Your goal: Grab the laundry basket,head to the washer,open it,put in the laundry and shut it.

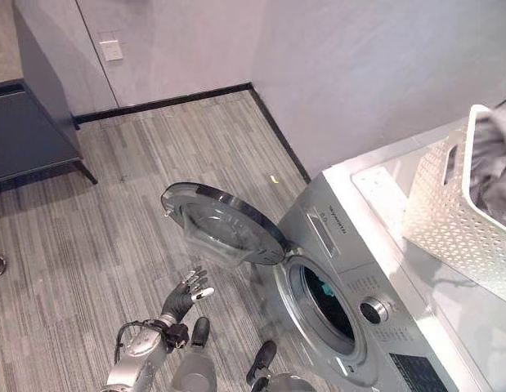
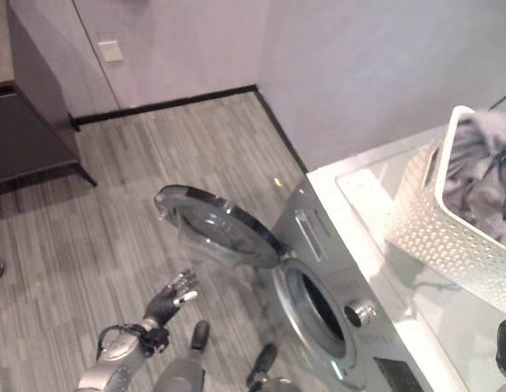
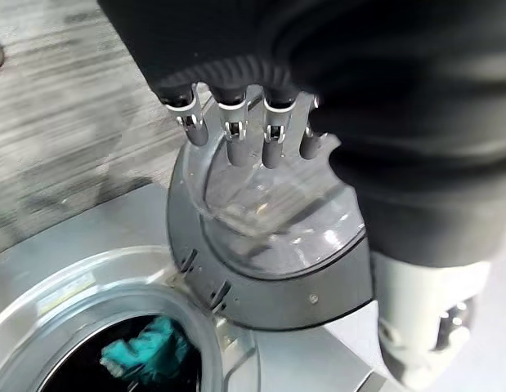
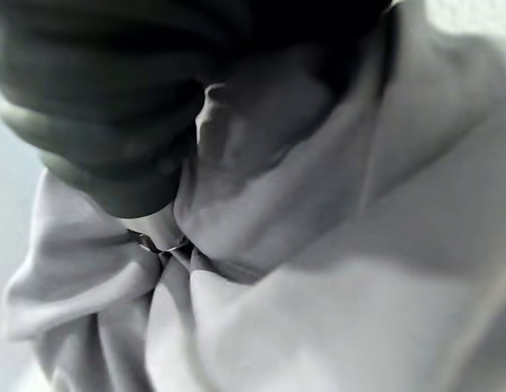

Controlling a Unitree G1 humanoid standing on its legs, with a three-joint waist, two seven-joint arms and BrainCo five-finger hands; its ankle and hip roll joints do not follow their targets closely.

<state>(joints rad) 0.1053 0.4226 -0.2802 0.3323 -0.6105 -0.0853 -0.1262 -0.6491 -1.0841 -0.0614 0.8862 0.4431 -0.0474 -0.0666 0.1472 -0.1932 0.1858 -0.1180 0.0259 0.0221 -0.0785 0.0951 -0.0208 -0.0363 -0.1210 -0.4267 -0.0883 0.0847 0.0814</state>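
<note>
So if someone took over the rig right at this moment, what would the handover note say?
Left hand: open, fingers spread, below the swung-open washer door.
Right hand: buried in grey laundry; its fingers are hidden.
Basket: on top of the washer, grey clothes inside.
Done: basket brought over, door opened, one teal item in the drum.
Left: move the remaining clothes into the drum, then shut the door.

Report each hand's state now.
Left hand: open, holding nothing, near the door.
Right hand: buried in grey laundry; fingers hidden, cannot tell.
</note>
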